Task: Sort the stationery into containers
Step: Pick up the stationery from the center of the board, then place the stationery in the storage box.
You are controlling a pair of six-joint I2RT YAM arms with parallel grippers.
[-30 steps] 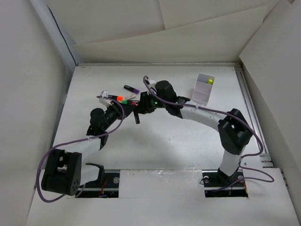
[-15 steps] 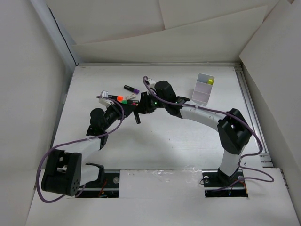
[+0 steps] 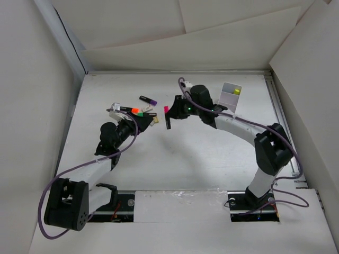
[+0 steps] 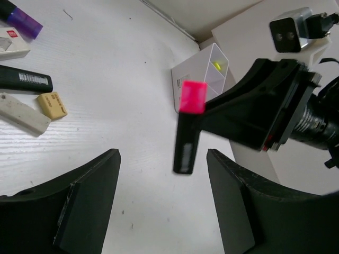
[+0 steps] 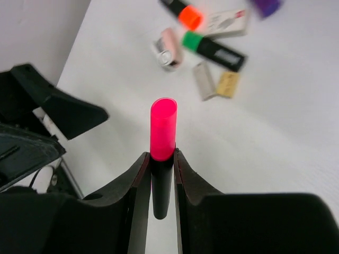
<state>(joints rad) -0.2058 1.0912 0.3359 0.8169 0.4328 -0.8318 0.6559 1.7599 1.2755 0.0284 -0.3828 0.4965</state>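
A black marker with a pink cap (image 5: 162, 135) stands upright between the fingers of my right gripper (image 5: 162, 156), which is shut on its body. From above, the marker (image 3: 167, 117) hangs over the table's middle under the right gripper (image 3: 171, 112). My left gripper (image 4: 160, 177) is open and holds nothing, and the marker (image 4: 188, 127) floats just beyond its fingertips. The white container (image 3: 228, 102) stands at the back right with a yellow piece (image 3: 236, 90) in one compartment. Other stationery lies at the back left: a purple-capped marker (image 3: 148, 99), an orange-capped one (image 3: 135, 110) and a green-capped one (image 3: 141, 114).
Small erasers, one tan (image 4: 52, 105) and one white (image 4: 21, 114), lie beside a black marker (image 4: 26, 79) near the left gripper (image 3: 150, 120). White walls enclose the table on the left, back and right.
My left gripper has opened and let go of the pink-capped marker. My right gripper, shut on it, has carried it to the right, toward the container.
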